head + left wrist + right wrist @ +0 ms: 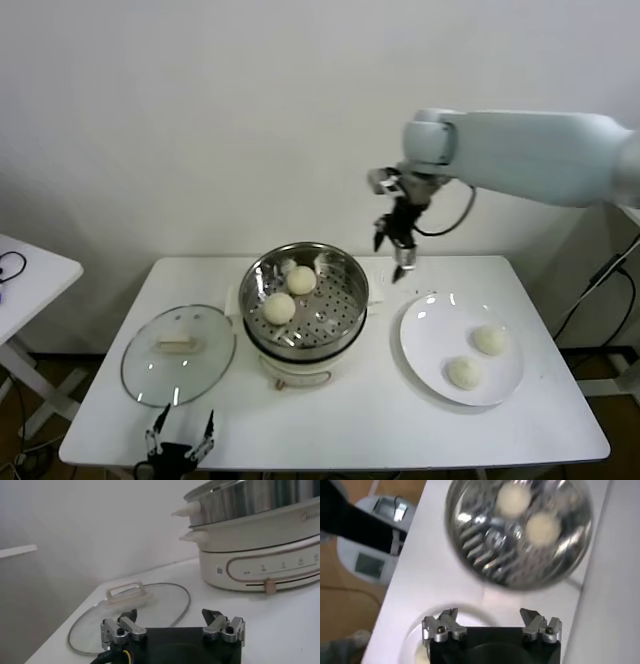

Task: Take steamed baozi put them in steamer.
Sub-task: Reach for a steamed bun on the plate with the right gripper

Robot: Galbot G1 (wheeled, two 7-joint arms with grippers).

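Two baozi (290, 293) sit inside the steamer (350, 290); two more (477, 356) lie on the white plate (420, 335) to its right, near but not touching each other.

Item, steamer: steel basket on its cream pot base, centre of the white table (400, 420). Both buns inside lie toward the left of the perforated floor, just beside each other; the right half of that floor is bare.

Item, glass lid (178, 354): flat on the table left of the steamer, handle up.

Item, right gripper (398, 243): raised in the air between the steamer's right rim and the far edge of the plate, jaws wide, nothing between them. Its own camera looks down on the basket and a sliver of plate rim.

Item, left gripper (180, 436): parked low at the near table edge, just in front of the lid, jaws wide and empty.

Step in hand, as I read it: halfway, between a drop-off and the next pick.

Next move calls for: carrying the right gripper over the plate, lowering it squarely astride one bun, and closing gently enough not to dent the soft dough. I would place that bun on the bare right side of the basket.
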